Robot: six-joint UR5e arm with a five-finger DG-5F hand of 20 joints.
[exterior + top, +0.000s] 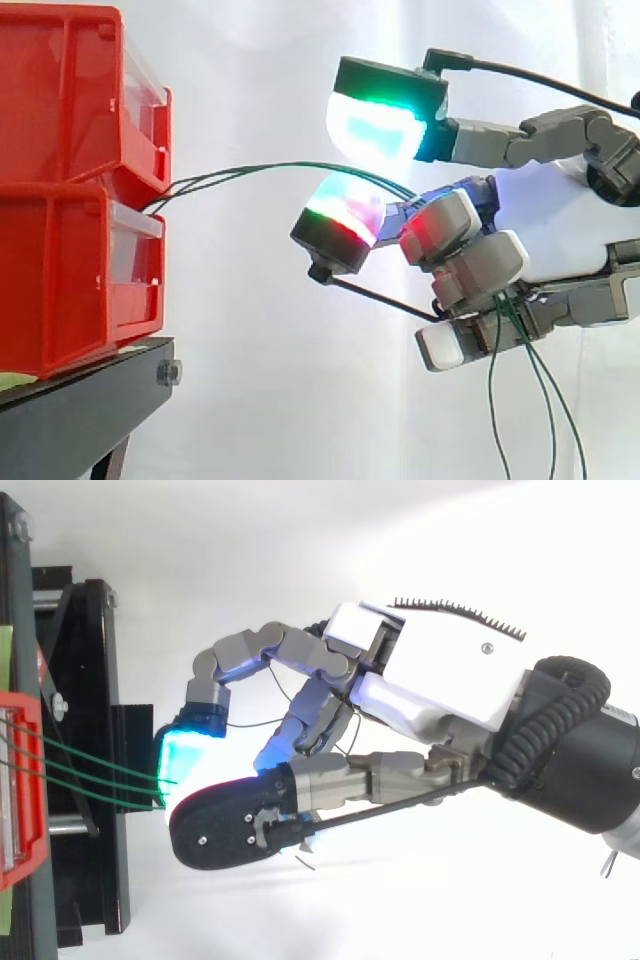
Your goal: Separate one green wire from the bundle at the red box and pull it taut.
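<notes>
Wire separation, early stage. Several green wires (pixel 270 168) leave the gap between the stacked red boxes (pixel 50 100) on the black stand (pixel 80 410). They run together in a shallow arc to the hand (pixel 560 220), which sits well apart from the boxes. The fingers are curled around the whole bundle, and its free ends hang below the palm. From above, three of them enter side by side under the glowing pads (pixel 180 760). By this evidence the grasp is made, but no one wire is singled out yet, and the span looks slack rather than taut.
</notes>
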